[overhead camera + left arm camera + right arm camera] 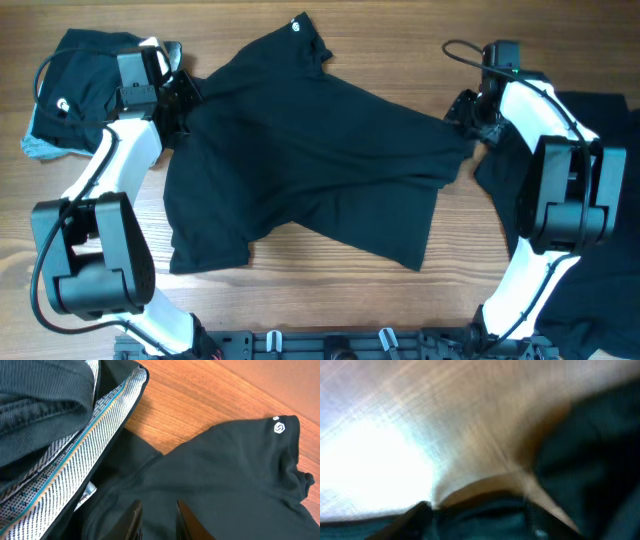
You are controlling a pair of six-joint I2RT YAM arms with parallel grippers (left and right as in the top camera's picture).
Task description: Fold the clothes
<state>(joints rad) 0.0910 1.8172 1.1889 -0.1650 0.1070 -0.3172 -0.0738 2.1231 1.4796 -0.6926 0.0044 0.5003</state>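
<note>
A black T-shirt (300, 160) lies spread and rumpled across the middle of the table, its white collar logo (300, 25) at the far edge. My left gripper (182, 100) is at the shirt's left edge. In the left wrist view its fingers (160, 517) are close together with the black cloth (235, 475) below them. My right gripper (468, 120) is at the shirt's right edge. The right wrist view is blurred, with the fingers (477, 512) wide apart and dark cloth bunched between them.
A heap of black garments (85, 75) with a light grey-blue piece (40, 148) lies at the far left, and shows with a patterned lining in the left wrist view (75, 445). More black cloth (610, 120) lies at the right edge, behind my right arm.
</note>
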